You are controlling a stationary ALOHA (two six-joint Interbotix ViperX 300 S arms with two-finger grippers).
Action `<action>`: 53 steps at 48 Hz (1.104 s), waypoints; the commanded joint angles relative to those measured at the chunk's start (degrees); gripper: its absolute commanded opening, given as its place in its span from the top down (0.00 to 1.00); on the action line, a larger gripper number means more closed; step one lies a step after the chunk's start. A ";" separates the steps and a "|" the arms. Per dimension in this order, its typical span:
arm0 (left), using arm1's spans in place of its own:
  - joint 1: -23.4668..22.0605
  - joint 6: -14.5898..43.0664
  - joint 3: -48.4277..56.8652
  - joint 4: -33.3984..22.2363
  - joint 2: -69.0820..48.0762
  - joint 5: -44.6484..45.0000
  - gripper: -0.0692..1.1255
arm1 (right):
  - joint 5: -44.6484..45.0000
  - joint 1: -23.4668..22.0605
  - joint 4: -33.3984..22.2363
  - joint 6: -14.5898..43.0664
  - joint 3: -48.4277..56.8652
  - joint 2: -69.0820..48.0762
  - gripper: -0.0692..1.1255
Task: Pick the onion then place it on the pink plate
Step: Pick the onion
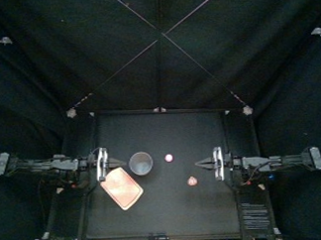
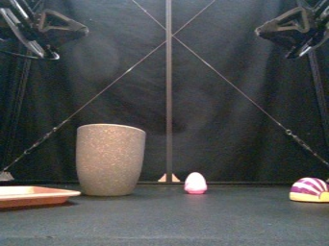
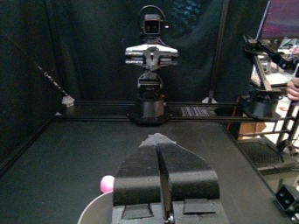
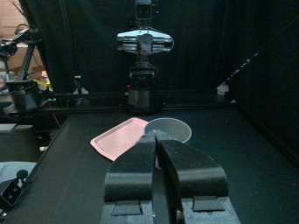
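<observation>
Seeing both arms held high at the two sides of the counter [image 1: 177, 131], one per side, facing each other across it. Left tool [image 3: 160, 140] is narrow, with its jaws pressed together on themselves. Right tool [image 4: 156, 140] is the same, jaws together with only a thin seam between them. The onion [image 2: 195, 183] (small pink-white bulb with a pointed top, as far as I can make out) stands upright on the counter near the middle. It is just right of the grey speckled cup [image 2: 111, 159] without touching it, and well apart from both tools. The pink plate [image 1: 123, 188] lies flat on the counter in front of the cup and slightly to its left, near the left arm's side. From above I can't tell whether plate and cup touch. A striped toy [image 2: 310, 188], pink and yellow, lies nearer the front edge, right of the onion and apart from it.
</observation>
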 commanded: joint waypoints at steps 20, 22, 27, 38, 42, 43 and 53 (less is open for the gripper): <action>4.13 0.35 -2.37 3.52 0.00 4.31 0.85 | 5.98 -2.11 5.54 4.22 -0.18 9.58 0.37; 4.57 0.35 -2.29 3.43 0.09 4.31 0.84 | 5.89 -2.11 6.24 4.75 -0.44 10.37 0.27; 5.19 0.35 -2.20 3.43 0.09 4.31 0.84 | 5.89 -2.20 7.21 5.36 -0.79 12.22 0.05; 5.54 0.26 -2.02 3.34 0.09 4.57 0.84 | 11.78 -1.58 4.75 5.19 -1.05 16.79 0.08; 5.54 0.26 -1.85 3.25 0.09 4.48 0.85 | 16.88 -0.09 4.13 5.36 -1.41 18.72 0.08; 5.54 0.26 -1.76 3.25 0.09 4.48 0.85 | 18.19 0.26 4.13 5.36 -1.58 19.25 0.08; 5.54 0.26 -1.67 3.25 0.09 4.57 0.85 | 30.94 2.64 4.22 5.45 -4.31 24.17 0.08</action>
